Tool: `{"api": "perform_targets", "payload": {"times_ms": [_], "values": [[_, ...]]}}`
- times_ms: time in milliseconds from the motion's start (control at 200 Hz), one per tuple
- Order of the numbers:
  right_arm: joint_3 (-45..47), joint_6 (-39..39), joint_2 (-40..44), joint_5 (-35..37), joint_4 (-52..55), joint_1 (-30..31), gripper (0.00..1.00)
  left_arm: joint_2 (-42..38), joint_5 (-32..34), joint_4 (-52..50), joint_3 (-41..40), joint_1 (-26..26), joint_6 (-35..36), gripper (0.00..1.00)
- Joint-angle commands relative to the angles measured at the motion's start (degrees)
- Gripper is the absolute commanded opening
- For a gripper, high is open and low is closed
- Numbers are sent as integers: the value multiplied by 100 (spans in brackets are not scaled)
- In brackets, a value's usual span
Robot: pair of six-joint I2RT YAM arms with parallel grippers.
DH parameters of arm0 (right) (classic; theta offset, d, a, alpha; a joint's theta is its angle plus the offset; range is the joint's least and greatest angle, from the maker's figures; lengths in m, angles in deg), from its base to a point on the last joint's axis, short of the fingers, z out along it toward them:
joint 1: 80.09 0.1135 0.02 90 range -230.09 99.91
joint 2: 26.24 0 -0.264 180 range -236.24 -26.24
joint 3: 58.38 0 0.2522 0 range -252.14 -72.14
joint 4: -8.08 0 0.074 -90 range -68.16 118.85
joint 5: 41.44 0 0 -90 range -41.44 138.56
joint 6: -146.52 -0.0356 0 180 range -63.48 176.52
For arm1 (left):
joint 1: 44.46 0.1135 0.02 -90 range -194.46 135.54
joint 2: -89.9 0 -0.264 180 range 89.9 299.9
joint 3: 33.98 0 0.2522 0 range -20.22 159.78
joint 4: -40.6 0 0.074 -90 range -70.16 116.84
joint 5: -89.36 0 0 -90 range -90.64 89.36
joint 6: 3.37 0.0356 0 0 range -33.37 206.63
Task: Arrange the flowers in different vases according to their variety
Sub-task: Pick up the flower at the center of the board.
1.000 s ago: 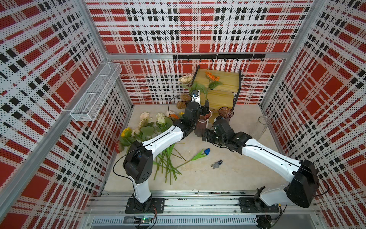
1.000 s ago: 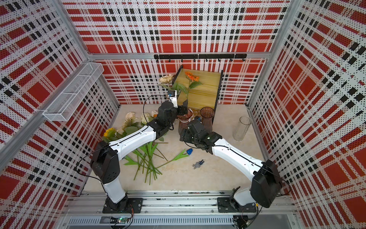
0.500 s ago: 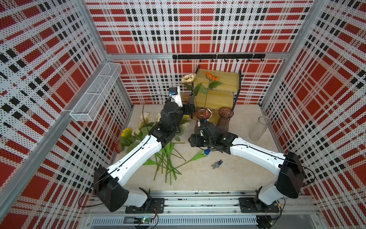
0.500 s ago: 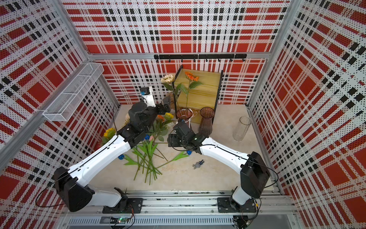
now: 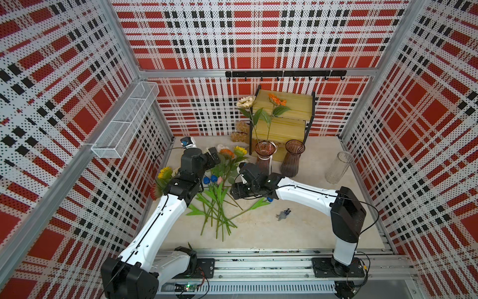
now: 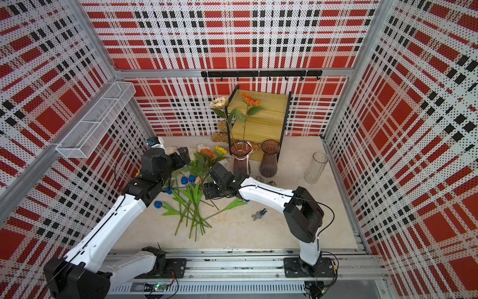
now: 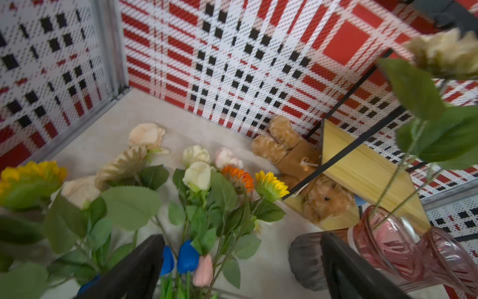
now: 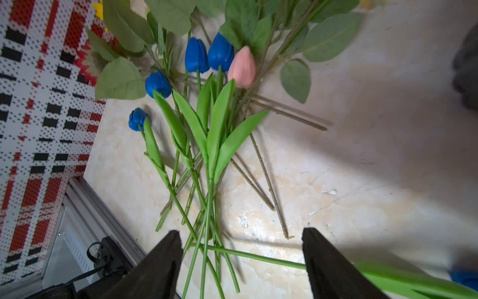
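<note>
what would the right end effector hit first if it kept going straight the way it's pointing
Probably the crossed tulip stems on the table, just ahead of the open right end effector; one stem crosses the gap between its fingers. Depth is unclear.

Item: enclosed work cell.

- Walls [image 5: 245,38]: three sides, perforated panels printed in red, white and black plaid, set in an aluminium frame [image 5: 181,73].
- Wire basket [image 5: 124,121]: white mesh, divided into compartments, fixed high on the left wall.
- Hook rail [image 5: 284,73]: black, mounted across the back wall.
- Shelf [image 5: 287,106]: two wooden tiers in a black metal frame, standing against the back wall.
- Desk [image 5: 297,233]: cream, marbled surface, evenly lit, with soft shadows.
- Teddy bear [image 7: 326,196]: tan plush, lying beside the shelf.
- Small grey figure [image 5: 283,214]: lay on the desk, too small to identify.
- Aluminium track [image 5: 258,261]: ran along the front edge.
</note>
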Motion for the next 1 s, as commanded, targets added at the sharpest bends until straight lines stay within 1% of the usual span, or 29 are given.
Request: {"api": "perform_targets", "payload": {"times_ms": [0, 95, 185, 266, 361, 636, 762, 852, 992], "values": [[-278, 180, -326, -325, 127, 170, 75, -299, -466, -633, -345, 272, -477, 100], [-428, 146, -592, -462, 249, 236, 69, -423, -732, -700, -618, 461, -658, 100], [-595, 20, -751, -260, 710, 244, 69, -413, -935, -800, -769, 495, -748, 99], [-434, -184, -626, -48, 841, 242, 72, -421, -1089, -815, -941, 479, -780, 98], [-165, -458, -441, -18, 890, 237, 76, -466, -1135, -815, -1102, 488, -818, 98], [667, -1423, 58, -277, 713, 237, 89, -585, -1181, -914, -1303, 469, -824, 97], [530, -1552, 143, -338, 922, 237, 91, -660, -1198, -935, -1364, 468, -811, 97], [637, -1729, 238, -434, 733, 237, 92, -682, -1186, -935, -1391, 468, -778, 97], [915, -1931, 144, -658, 359, 179, 93, -633, -1265, -936, -1463, 468, -751, 97]]}}
